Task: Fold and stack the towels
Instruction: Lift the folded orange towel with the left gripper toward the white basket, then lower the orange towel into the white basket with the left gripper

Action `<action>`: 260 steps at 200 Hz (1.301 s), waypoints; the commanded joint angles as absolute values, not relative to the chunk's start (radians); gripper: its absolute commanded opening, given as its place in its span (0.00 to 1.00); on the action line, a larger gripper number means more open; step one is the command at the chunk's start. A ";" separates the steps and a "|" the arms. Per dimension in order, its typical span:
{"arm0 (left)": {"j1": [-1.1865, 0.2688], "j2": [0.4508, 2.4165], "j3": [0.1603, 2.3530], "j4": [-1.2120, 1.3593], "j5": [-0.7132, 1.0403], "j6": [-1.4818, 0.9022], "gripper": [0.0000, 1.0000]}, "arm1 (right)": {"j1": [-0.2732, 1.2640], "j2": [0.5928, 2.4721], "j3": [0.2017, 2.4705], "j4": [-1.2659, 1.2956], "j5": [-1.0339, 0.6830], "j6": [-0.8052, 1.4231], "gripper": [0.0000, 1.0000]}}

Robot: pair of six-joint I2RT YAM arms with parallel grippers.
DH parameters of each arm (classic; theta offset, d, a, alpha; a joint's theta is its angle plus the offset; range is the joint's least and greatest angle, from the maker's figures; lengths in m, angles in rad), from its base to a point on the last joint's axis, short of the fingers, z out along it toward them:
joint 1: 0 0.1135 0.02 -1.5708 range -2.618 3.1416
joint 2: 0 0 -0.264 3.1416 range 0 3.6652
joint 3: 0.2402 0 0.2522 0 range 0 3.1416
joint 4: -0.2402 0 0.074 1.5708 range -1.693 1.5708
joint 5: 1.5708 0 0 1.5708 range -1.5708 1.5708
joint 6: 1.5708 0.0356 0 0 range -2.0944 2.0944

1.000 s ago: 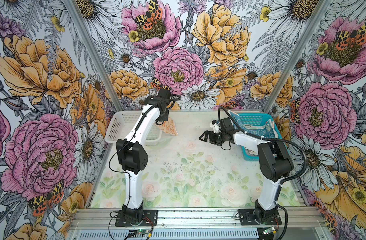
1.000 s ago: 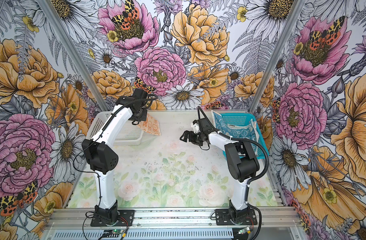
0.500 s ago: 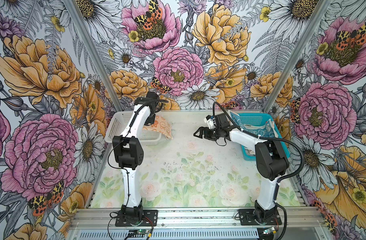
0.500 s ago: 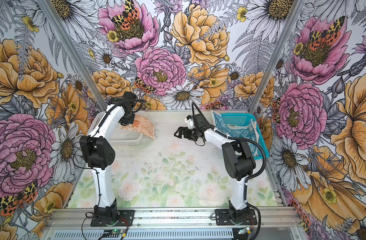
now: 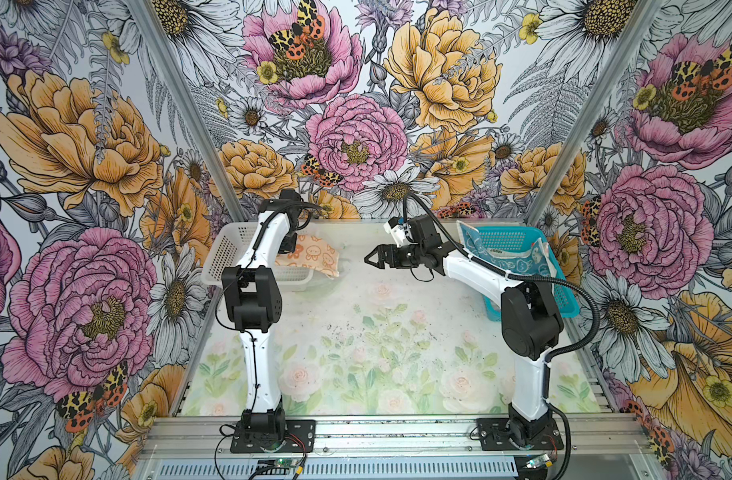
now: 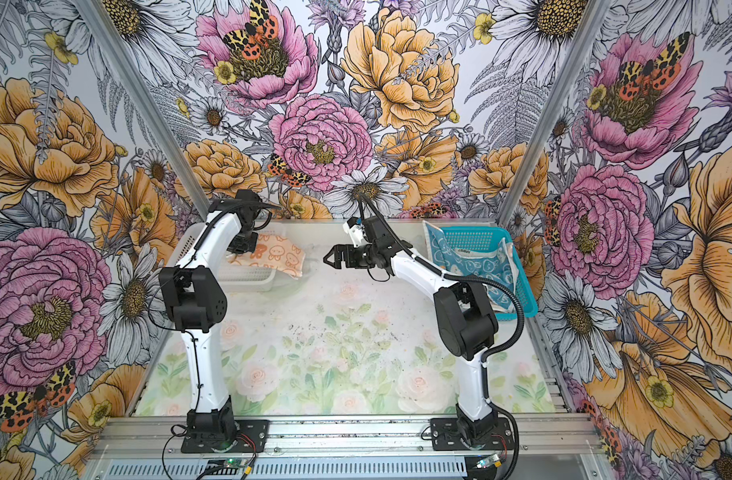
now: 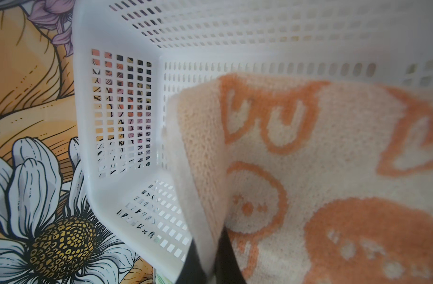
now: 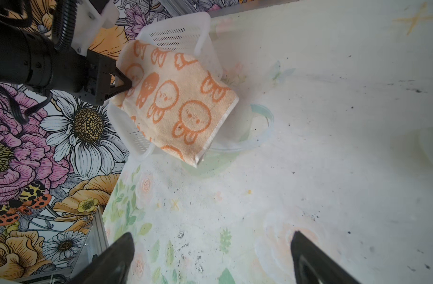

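Left gripper (image 8: 128, 86) is pinching the white-edged hem of the orange towel (image 8: 183, 103), jaws pressed together on the cloth; the left wrist view shows the two black fingers (image 7: 227, 260) either side of the hem with the fabric between them. The orange towel (image 5: 314, 255) is a peach cloth with orange bunny faces. It sits at the far left of the table (image 5: 376, 353), over the white basket (image 5: 227, 249). It is spread across the basket's right side, and its free end drapes over the rim toward the table surface. In both top views the left arm reaches over the white basket and blocks most of the gripper, towel (image 6: 279, 255) visible just right of it. In the left wrist view the towel (image 7: 333, 159) covers much of the right half of the frame, with the perforated wall of the white basket (image 7: 117, 196) behind it. Right gripper (image 5: 370, 259) is spread wide and holds nothing. It hangs above the bare table at the far middle, pointing toward the orange towel but well apart from it. The right wrist view shows its two fingertips (image 8: 122, 246) far apart with table between them. The blue-toned towels (image 5: 505, 259) lie in the teal basket (image 5: 563, 291) at the far right, bunched up. One edge stands up over the basket's far-left corner, and the right arm partly covers them. Same layout in a top view: towels (image 6: 472, 262), teal basket (image 6: 522, 291), right gripper (image 6: 331, 257).
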State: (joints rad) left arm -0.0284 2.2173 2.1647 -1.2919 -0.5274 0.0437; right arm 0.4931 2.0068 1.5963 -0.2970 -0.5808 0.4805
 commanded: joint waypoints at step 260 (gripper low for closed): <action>-0.234 2.336 2.399 -1.257 -0.171 -0.095 0.00 | 0.425 1.997 1.574 -0.318 -0.444 0.529 0.99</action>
